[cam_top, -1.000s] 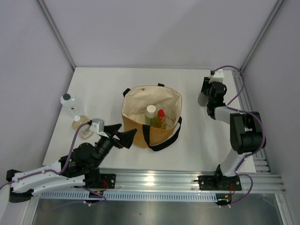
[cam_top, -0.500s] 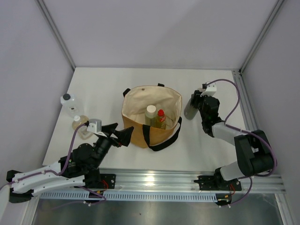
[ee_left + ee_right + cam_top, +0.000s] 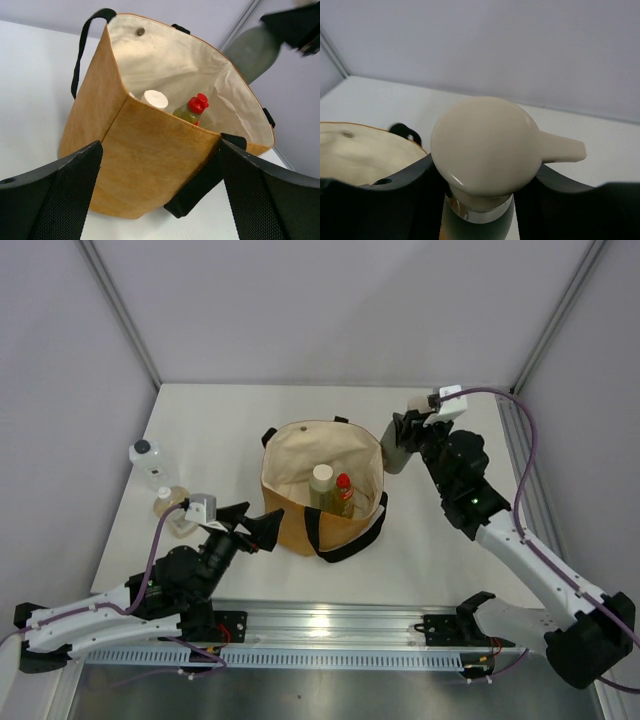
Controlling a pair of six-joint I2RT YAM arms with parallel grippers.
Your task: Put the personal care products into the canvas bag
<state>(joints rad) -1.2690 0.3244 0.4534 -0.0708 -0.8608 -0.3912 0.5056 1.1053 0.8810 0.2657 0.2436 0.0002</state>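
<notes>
The tan canvas bag (image 3: 300, 520) stands open at mid-table, cream lining showing. Inside it stand a yellow bottle with a red cap (image 3: 343, 486) and a white-capped bottle (image 3: 321, 476); both show in the left wrist view, the red cap (image 3: 198, 103) beside the white cap (image 3: 154, 99). My right gripper (image 3: 405, 435) is shut on the grey-green bottle (image 3: 392, 456), hanging just outside the bag's right rim. Its beige cap (image 3: 485, 145) fills the right wrist view between the fingers (image 3: 395, 200). My left gripper (image 3: 258, 523) stands open at the bag's near-left corner (image 3: 125, 165).
At the table's left edge stand a clear square bottle with a black cap (image 3: 146, 462) and a small amber bottle with a white cap (image 3: 168, 506). Black strap handles (image 3: 350, 538) drape down the bag's front. Walls close in on three sides.
My right arm has swung left from the far right corner, carrying the grey-green bottle to the bag's right rim. The left arm has hardly moved.
</notes>
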